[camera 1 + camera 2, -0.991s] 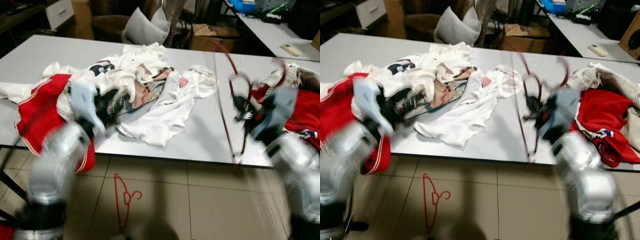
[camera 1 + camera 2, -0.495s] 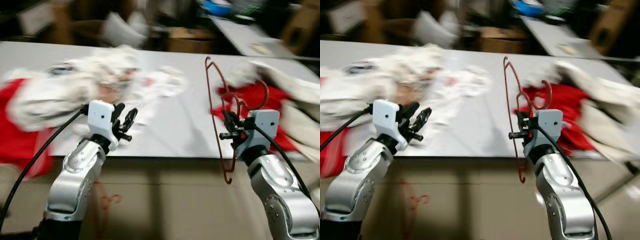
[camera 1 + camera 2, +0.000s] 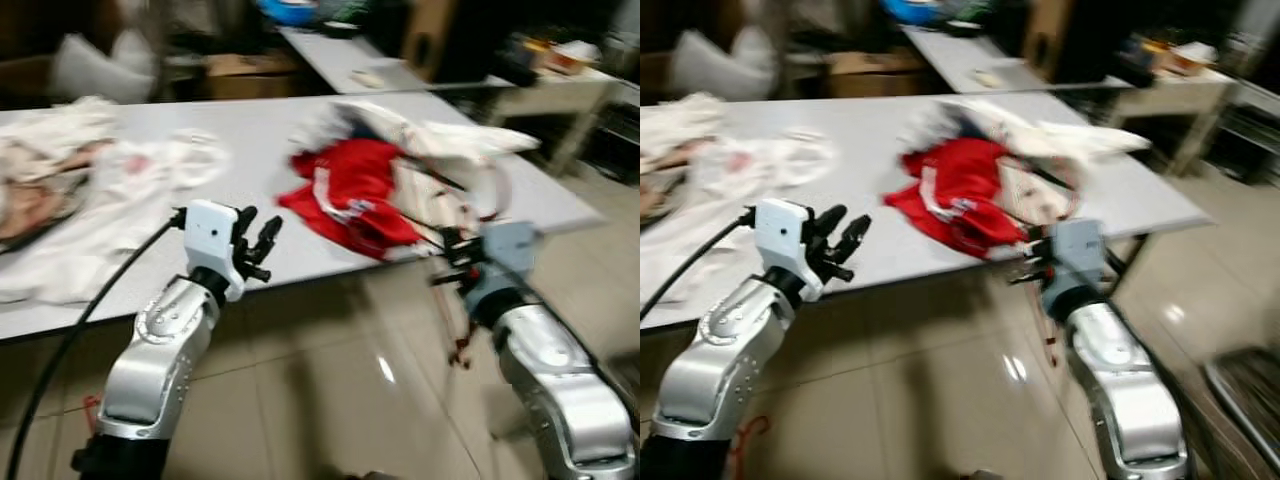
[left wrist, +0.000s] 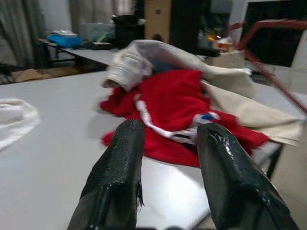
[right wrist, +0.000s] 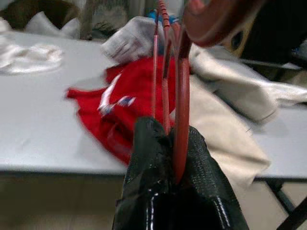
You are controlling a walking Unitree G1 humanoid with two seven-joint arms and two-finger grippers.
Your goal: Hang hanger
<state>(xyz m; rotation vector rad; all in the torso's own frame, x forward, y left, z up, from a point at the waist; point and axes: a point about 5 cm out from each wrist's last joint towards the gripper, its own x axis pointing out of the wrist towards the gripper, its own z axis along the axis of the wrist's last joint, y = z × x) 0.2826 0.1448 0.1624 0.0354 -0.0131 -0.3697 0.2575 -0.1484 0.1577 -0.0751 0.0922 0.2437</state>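
Note:
My right gripper (image 3: pixel 447 262) is shut on a thin red wire hanger (image 5: pixel 181 96), held upright in front of the table's front edge; its lower part (image 3: pixel 461 345) hangs blurred over the floor. In the right wrist view the black fingers (image 5: pixel 153 158) pinch the hanger's wires, and its hook curves past the frame's upper edge. My left gripper (image 3: pixel 262 248) is raised at the table's front edge, open and holding nothing, its two fingers (image 4: pixel 120 167) apart and pointing towards a red garment (image 4: pixel 177 100).
The grey table (image 3: pixel 240 130) carries the red garment (image 3: pixel 350 195), a beige garment (image 3: pixel 440 150) and white clothes (image 3: pixel 120 170) to the left. Behind stands another table (image 3: pixel 340 65), and a small one (image 3: pixel 540 95) at the right. Below is shiny tiled floor (image 3: pixel 330 400).
The whole view has swung to the right along the table, so the clothes pile has slid left. Both arms keep their raised pose and the right gripper still grips the hanger.

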